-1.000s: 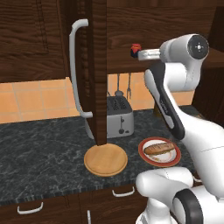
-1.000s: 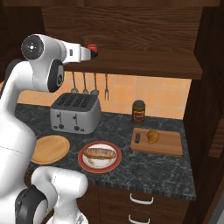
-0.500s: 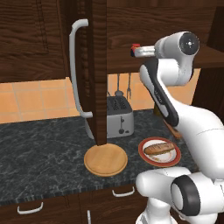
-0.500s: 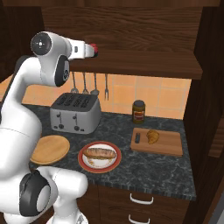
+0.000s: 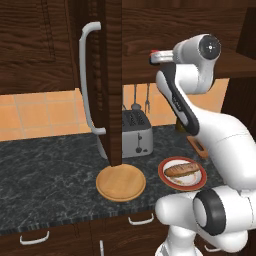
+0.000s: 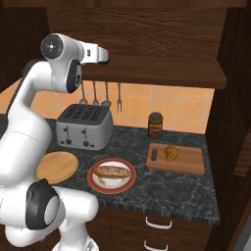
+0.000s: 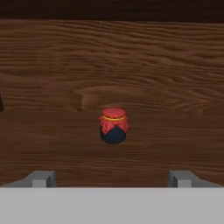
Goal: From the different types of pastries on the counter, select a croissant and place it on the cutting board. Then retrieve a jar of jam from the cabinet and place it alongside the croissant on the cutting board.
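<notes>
while raised at the dark cabinet (image 5: 112, 75), gripper (image 7: 112, 177) wide open, empty, above marbled counter (image 6: 171, 188)

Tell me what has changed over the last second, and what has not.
The arm's upper joint has swung further toward the cabinet, carrying the hand deeper in toward its shelf. The gripper stays open and holds nothing; the jar of jam stands ahead of it, untouched. The croissant still lies on the cutting board, and the bread roll on its red plate has not moved.
</notes>
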